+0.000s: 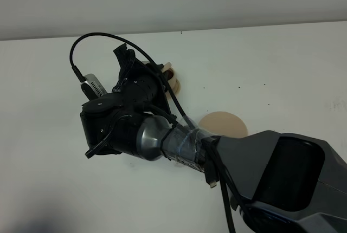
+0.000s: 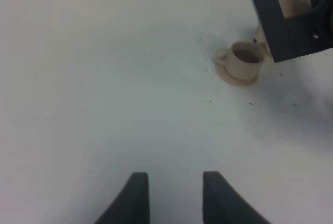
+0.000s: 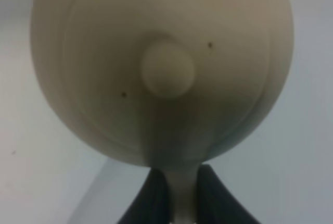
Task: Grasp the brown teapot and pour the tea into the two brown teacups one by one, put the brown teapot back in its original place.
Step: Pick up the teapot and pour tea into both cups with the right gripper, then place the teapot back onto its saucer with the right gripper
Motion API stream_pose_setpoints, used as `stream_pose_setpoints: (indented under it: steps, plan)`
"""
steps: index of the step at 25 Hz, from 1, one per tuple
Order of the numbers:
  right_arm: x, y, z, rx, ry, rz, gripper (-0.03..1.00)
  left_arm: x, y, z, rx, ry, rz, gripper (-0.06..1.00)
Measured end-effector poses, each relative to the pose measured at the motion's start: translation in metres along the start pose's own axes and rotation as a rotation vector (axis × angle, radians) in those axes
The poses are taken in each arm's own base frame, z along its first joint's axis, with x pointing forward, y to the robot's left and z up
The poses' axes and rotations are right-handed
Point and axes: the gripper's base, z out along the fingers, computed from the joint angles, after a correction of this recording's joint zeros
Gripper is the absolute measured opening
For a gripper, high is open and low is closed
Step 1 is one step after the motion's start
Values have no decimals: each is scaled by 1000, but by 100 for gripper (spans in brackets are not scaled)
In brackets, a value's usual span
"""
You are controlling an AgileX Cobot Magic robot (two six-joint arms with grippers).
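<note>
The right arm's jaws pinch the loop handle of the brown teapot, holding it above the white desk by a teacup that sits on its small saucer with dark tea inside. The left arm's jaws hang spread over bare desk. The wide flat saucer lies just beside the right arm.

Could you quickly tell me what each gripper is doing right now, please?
Left gripper: open, holding nothing, above bare table.
Right gripper: shut on the brown teapot, clamping its handle.
</note>
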Motion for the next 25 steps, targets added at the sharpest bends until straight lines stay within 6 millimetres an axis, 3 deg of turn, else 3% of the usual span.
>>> stream_pose_setpoints:
  steps: [9,25]
  plan:
    - [25,-16,-10,-52,-47,133,11,0,0,0,0,0,0,28]
    - [67,-20,2,-378,-210,416,11,0,0,0,0,0,0,28]
